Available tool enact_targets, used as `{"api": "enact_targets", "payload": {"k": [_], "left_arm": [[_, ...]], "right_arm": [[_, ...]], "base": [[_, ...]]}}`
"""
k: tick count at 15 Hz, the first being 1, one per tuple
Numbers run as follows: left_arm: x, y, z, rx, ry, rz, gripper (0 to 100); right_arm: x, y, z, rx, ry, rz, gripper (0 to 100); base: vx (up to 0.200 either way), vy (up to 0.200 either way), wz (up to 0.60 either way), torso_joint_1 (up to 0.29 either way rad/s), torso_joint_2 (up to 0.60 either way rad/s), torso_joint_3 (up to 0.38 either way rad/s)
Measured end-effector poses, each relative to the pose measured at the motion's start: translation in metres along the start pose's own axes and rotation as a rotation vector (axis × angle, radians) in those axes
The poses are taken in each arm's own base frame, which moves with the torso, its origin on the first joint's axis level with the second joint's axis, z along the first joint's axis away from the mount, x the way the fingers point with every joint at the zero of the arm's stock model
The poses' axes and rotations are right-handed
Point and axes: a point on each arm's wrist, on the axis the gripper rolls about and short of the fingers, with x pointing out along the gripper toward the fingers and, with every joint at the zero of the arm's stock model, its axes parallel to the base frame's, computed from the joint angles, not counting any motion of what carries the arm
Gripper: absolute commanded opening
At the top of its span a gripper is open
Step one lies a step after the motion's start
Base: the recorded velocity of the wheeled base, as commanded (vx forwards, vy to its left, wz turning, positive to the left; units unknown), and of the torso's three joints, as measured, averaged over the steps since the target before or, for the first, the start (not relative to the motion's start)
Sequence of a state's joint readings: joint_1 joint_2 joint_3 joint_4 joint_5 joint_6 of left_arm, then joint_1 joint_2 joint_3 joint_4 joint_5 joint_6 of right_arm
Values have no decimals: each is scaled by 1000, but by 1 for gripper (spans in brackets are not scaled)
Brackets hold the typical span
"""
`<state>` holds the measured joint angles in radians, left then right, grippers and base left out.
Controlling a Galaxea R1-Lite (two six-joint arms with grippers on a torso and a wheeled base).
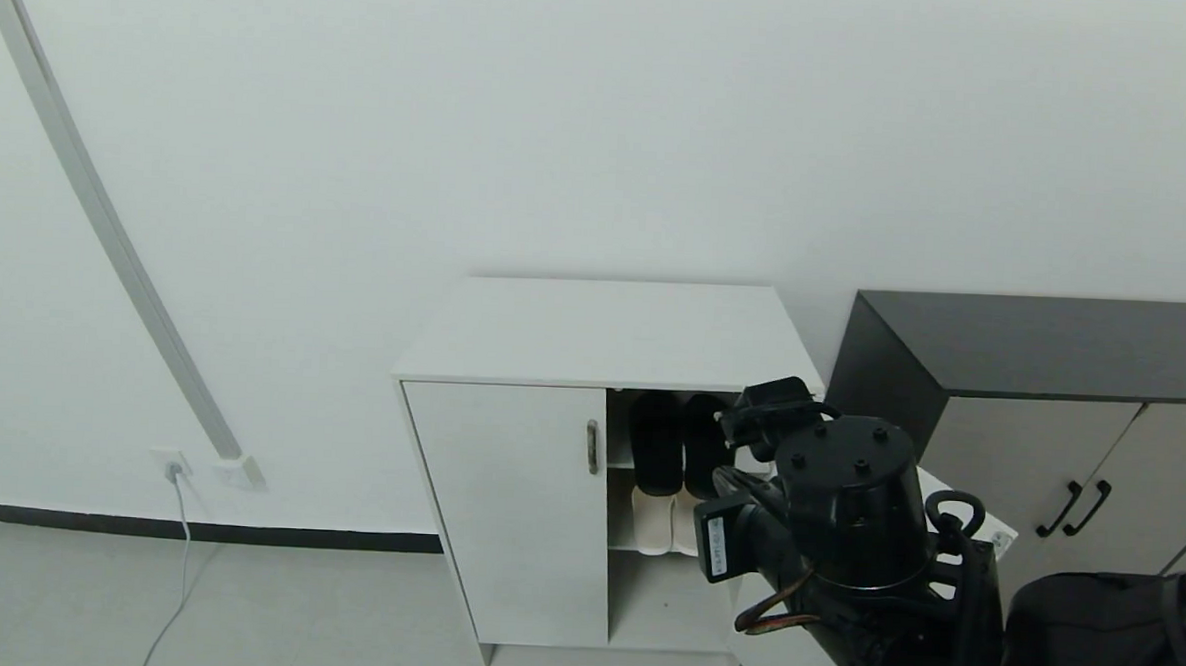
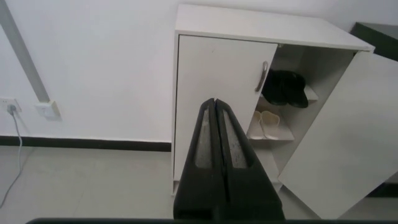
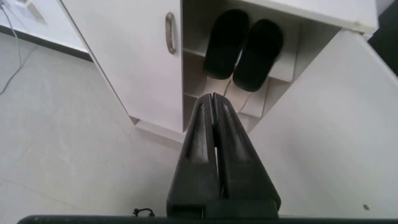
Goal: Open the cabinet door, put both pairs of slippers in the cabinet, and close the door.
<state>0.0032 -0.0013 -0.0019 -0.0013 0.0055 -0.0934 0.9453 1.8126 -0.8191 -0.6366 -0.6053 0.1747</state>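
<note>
Cabinet (image 1: 593,333), white, standing on the floor (image 1: 271,609) against a pale wall. Its left door (image 1: 505,509) is closed and carries a slim metal handle (image 1: 593,446) near the inner edge. Its right door (image 2: 348,137) is swung wide open, exposing the shelves.

Black slippers (image 1: 676,442) lie side by side on the upper shelf, touching each other. White slippers (image 1: 667,521) lie side by side on the shelf directly below them. The lowest compartment holds nothing that can be made out.

Left gripper (image 2: 215,102) hangs in front of the closed left door, apart from it, with its two fingers pressed together and nothing between them. Right gripper (image 3: 213,98) hangs before the open compartment, below the black pair and beside the open door, its fingers likewise pressed together and holding nothing.

Dark sideboard (image 1: 1033,342) stands just beside the cabinet on the robot's right. Wall socket (image 1: 169,465) with a cable sits low on the wall, well to the left.
</note>
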Motion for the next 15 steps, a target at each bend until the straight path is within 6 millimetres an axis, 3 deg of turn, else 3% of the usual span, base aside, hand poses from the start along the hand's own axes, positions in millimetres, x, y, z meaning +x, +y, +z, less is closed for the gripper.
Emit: {"api": "enact_targets", "payload": {"k": [15], "left_arm": [[0, 0, 0, -1, 0, 0, 0]], "right_arm": [[8, -15, 4, 3, -4, -46, 0]], "base": [[0, 0, 0, 157, -334, -174]]}}
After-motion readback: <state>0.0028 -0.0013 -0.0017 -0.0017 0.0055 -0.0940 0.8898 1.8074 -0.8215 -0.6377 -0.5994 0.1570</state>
